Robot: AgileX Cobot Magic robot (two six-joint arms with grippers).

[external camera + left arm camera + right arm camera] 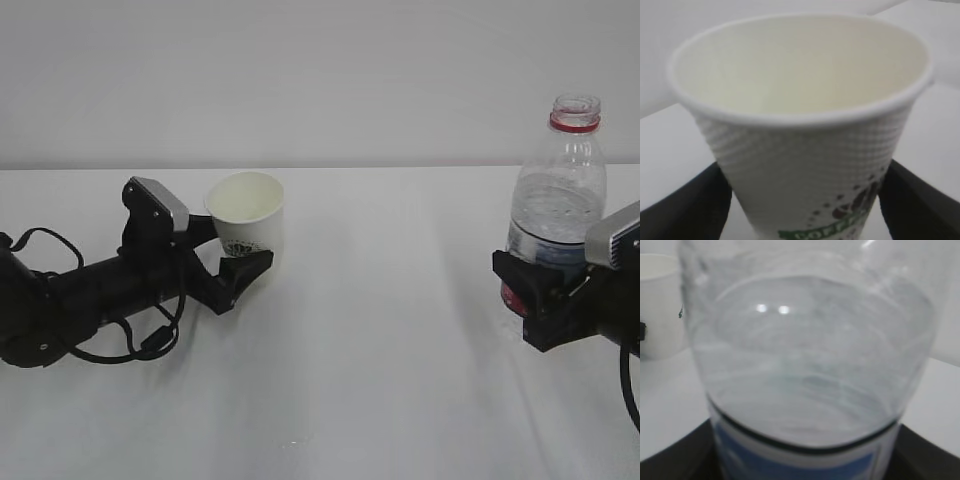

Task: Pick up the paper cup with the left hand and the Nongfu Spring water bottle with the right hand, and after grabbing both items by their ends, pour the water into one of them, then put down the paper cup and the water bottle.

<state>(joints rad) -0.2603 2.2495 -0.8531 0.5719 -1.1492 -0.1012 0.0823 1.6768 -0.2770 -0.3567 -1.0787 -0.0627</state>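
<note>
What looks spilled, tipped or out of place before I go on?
Nothing stands out. The paper cup and the uncapped water bottle both stand upright between gripper fingers, the cup looks dry and empty inside, and no water shows on the table.

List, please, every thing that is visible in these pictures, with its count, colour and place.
paper cup: one, white with a dark green logo, left part of the table, upright, between the left fingers.
water bottle: one, clear with a red neck ring and no cap, right part, upright, partly filled.
water: clear, inside the bottle.
table: one, white.
left end effector: one, black, around the cup's lower part.
right end effector: one, black, around the bottle's label zone.
</note>
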